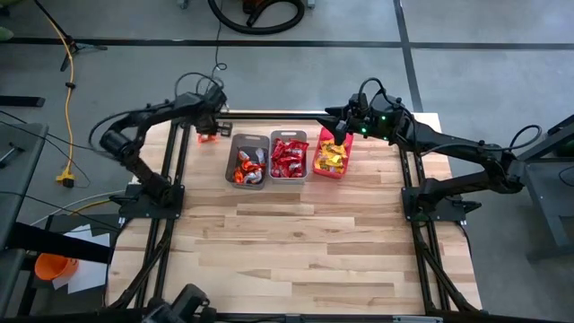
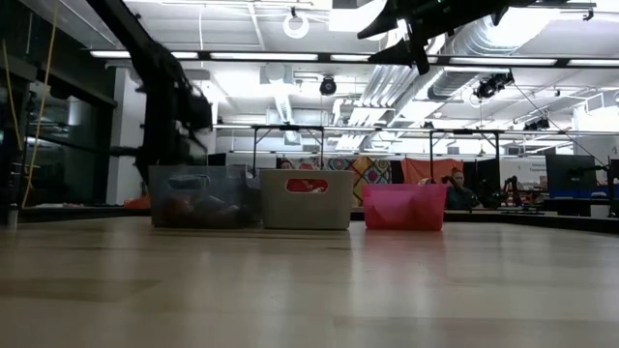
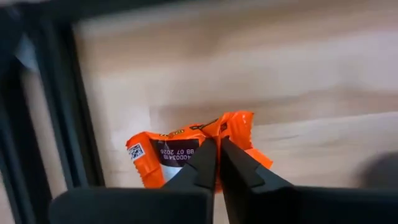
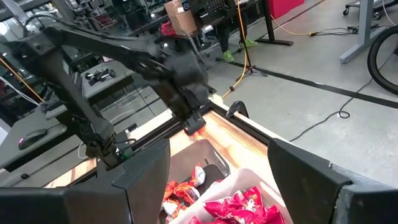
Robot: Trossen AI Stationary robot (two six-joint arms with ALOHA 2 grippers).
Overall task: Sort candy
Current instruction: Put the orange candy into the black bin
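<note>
An orange wrapped candy (image 3: 163, 157) is held above the wood table (image 1: 296, 242) at its far left, beside the black frame rail. My left gripper (image 3: 217, 149) points down on it, shut on its wrapper; in the high view the gripper (image 1: 208, 131) stands left of the bins. Three bins stand in a row at the far middle. The dark grey bin (image 1: 248, 161) holds orange and white candy, the light grey bin (image 1: 289, 155) holds red candy, and the pink bin (image 1: 332, 155) holds yellow candy. My right gripper (image 4: 217, 180) hovers open above the pink bin. My left gripper pinches the orange wrapper near its middle (image 3: 219, 132) between its two fingertips. The fingers come from above, pointing steeply down. The candy hangs above the table, with its printed end (image 3: 138, 152) sticking out to one side.
The black frame rail (image 3: 81, 124) runs close beside the candy. In the low view the three bins (image 2: 306, 198) stand side by side, and a person (image 2: 455, 188) sits in the room behind. The near half of the table is bare wood.
</note>
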